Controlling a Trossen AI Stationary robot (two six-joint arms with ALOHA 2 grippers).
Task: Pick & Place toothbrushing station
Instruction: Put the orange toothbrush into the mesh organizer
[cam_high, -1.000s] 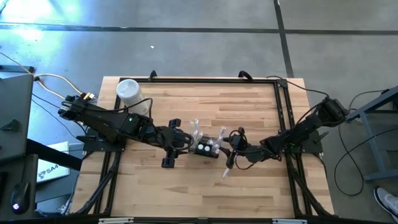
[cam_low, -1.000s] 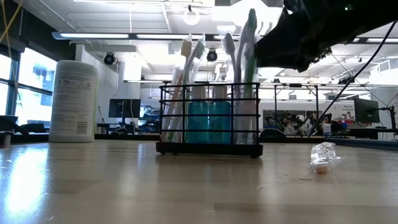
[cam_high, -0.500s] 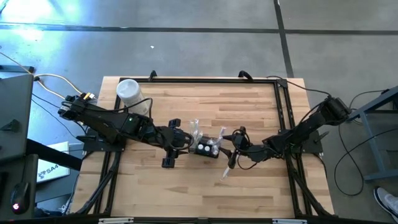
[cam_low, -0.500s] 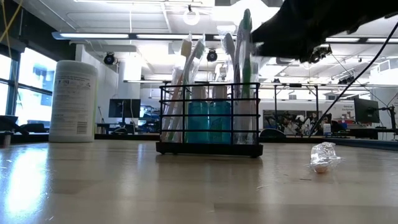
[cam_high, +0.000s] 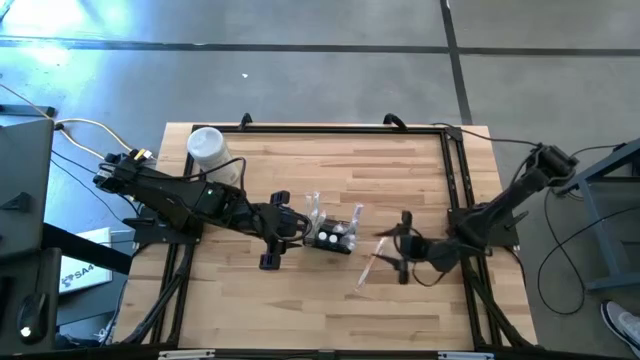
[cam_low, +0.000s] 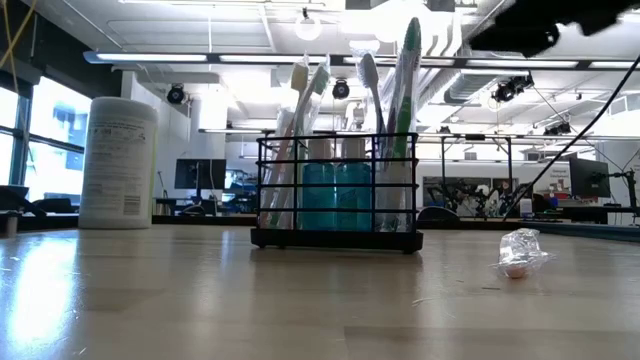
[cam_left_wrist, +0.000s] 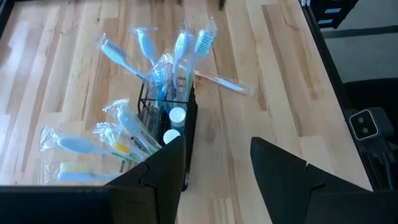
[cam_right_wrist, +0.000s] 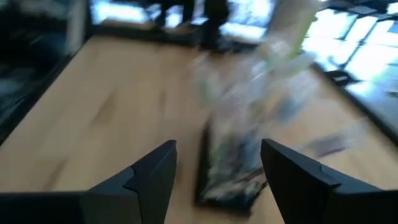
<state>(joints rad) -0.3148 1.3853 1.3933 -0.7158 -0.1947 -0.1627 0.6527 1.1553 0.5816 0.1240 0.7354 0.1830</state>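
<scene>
Left gripper (cam_high: 283, 232) is sitting open-jawed beside the toothbrushing station (cam_high: 331, 238), right gripper (cam_high: 397, 252) hanging open nearby, so gripping's probably next.

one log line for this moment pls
left hand: open, beside toothbrushing station | right hand: open, empty, apart from station | wrapped toothbrush: lying on table

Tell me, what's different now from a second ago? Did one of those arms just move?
Yes. The right gripper has pulled back from the toothbrushing station toward the table's right side, its fingers open and empty. The left gripper stayed at the station's left side. The station, the loose wrapped toothbrush and the white container have not shifted.
</scene>
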